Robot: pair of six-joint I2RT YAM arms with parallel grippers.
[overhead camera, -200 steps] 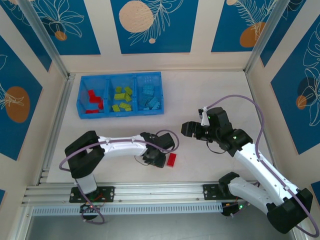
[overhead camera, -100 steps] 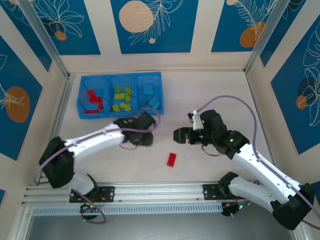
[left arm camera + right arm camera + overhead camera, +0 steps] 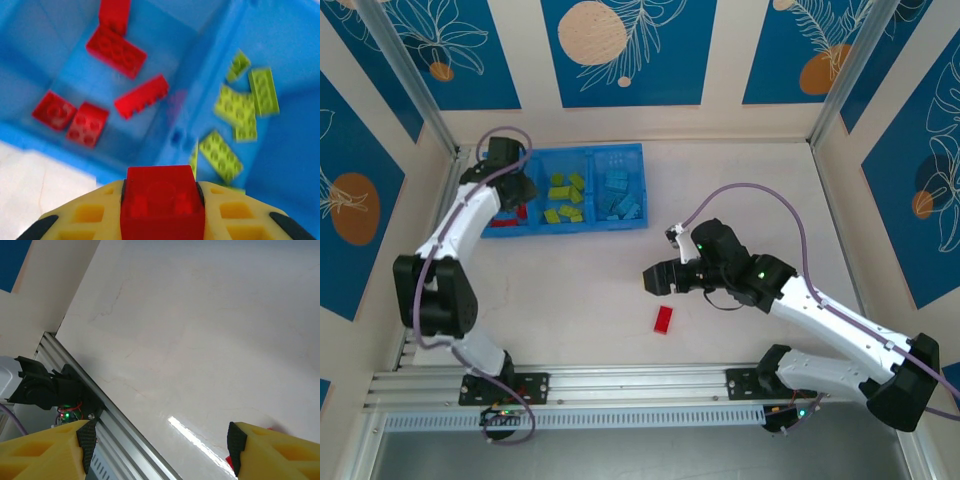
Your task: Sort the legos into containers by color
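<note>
My left gripper [image 3: 162, 200] is shut on a red lego [image 3: 161, 192] and hangs over the left compartment of the blue tray [image 3: 560, 227]. In that compartment lie several red legos [image 3: 116, 46]. The middle one holds lime green legos [image 3: 235, 105] and the right one light blue legos [image 3: 618, 192]. From above, the left gripper [image 3: 510, 192] sits over the tray's left end. One red lego [image 3: 663, 319] lies on the table. My right gripper [image 3: 655, 280] hovers open well above and behind it. In the right wrist view the right gripper [image 3: 161, 445] has bare table between its fingers, with a red sliver [image 3: 229, 461] beside the right finger.
An aluminium rail [image 3: 100, 410] runs along the table's near edge. Patterned walls close in the table at the back and both sides. The left arm's cable [image 3: 495, 140] loops near the back left corner post.
The left arm swung from the near middle of the table up to the tray's left compartment, carrying a red lego. The right gripper moved left and nearer, toward the red lego on the table.
</note>
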